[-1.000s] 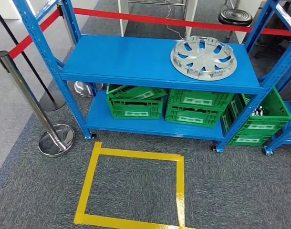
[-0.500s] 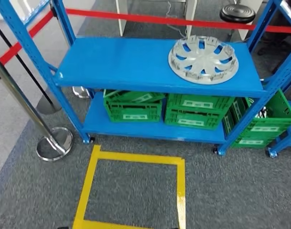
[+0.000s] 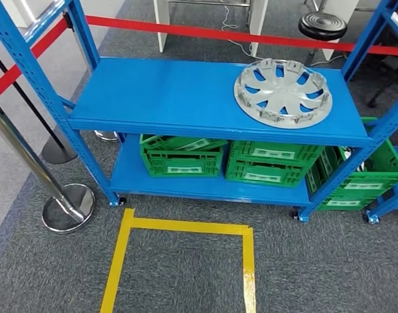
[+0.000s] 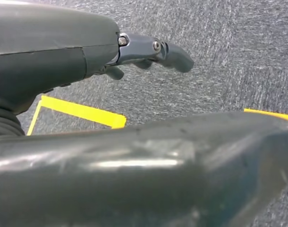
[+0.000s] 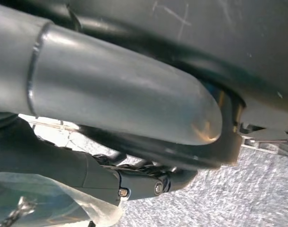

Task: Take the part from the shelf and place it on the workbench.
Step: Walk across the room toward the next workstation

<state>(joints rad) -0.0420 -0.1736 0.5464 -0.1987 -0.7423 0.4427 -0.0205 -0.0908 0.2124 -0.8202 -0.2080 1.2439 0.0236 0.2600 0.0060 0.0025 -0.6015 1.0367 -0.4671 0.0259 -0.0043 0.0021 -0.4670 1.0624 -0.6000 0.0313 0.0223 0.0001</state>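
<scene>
The part, a silver hubcap [image 3: 282, 92], lies flat on the right end of the blue shelf's top board [image 3: 177, 91] in the head view. Nothing touches it. My left hand [image 4: 99, 52] hangs over the grey carpet in the left wrist view, its dark fingers [image 4: 171, 52] stretched out and holding nothing. In the right wrist view my right hand [image 5: 117, 104] also hangs low, with the thick thumb above the dark fingers [image 5: 149, 182] and nothing between them.
Green crates [image 3: 182, 156] [image 3: 271, 162] fill the lower shelf board, and another [image 3: 369, 176] stands to the right. A yellow tape rectangle [image 3: 187, 227] marks the carpet before the shelf. A chrome stanchion [image 3: 64, 202] with a red belt [image 3: 226, 32] stands left; a black stool [image 3: 322, 26] is behind.
The whole picture has shifted: the camera has come nearer the shelf, and the yellow rectangle has slid toward the bottom edge. The hubcap still lies in the same spot on the shelf.
</scene>
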